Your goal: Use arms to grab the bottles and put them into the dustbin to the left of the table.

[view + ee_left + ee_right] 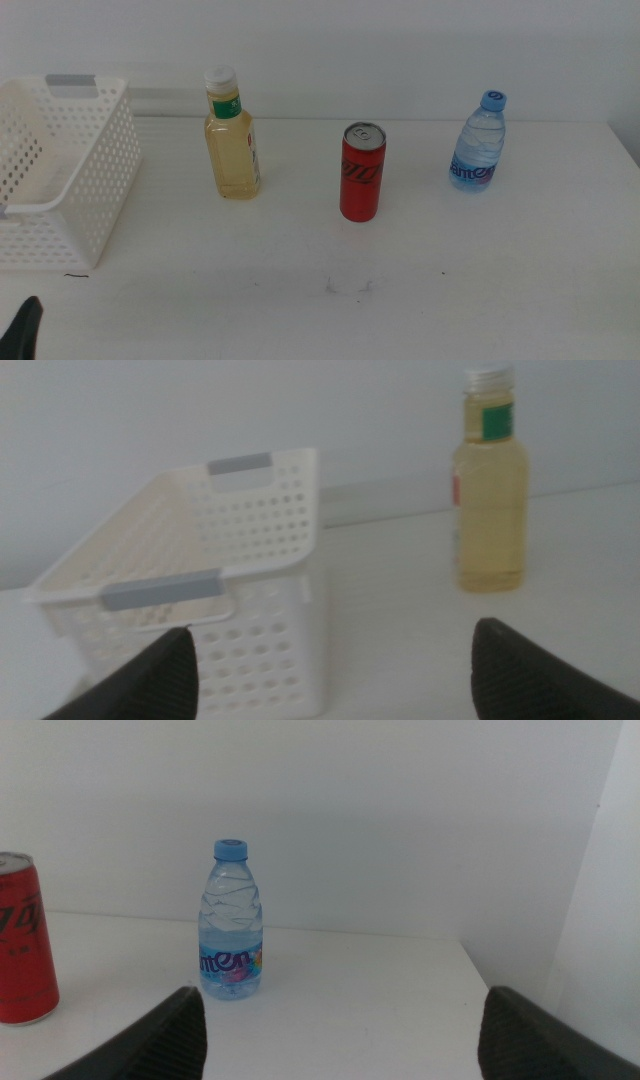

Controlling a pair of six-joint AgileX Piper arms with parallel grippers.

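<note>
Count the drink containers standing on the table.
3, none hidden: yellow-liquid bottle beside the basket, red can in the middle, water bottle on the right.

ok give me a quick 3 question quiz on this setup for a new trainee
1. True or false: the red drink can stands between the yellow liquid bottle and the blue-capped water bottle.
2. Which container is nearest the white basket? A) red drink can B) yellow liquid bottle C) blue-capped water bottle
3. Fill the gap: the left gripper and right gripper both have their jaws ____ and hold nothing.

Key
1. True: all three stand upright in a row on the table.
2. B: it stands just beside the basket, outside it.
3. Open: in each wrist view the two jaws are spread wide apart.
</note>
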